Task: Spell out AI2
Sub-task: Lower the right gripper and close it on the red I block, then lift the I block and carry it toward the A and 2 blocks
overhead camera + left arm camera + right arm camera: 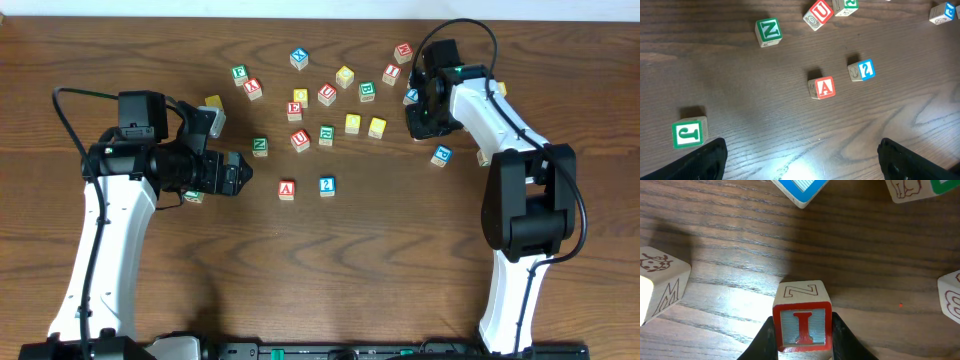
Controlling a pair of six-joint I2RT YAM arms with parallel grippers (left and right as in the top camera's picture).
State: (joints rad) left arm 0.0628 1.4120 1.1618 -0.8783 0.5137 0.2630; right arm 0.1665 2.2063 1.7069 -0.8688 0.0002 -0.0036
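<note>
Currently small light-wood cube with red "I" (801, 322) is pinched by its side faces in right gripper (802, 341). Likely light, rigid, smooth-sided, so a square mid-face grip suits. Red "A" cube (287, 189) and blue "2" cube (327, 186) lie near each other, well apart from it. Left gripper (802, 157) spread wide, empty.

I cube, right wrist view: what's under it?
Wood table shows all around the I cube, gripped by the right fingers. Its underside is hidden; whether it touches the table cannot be told.
</note>
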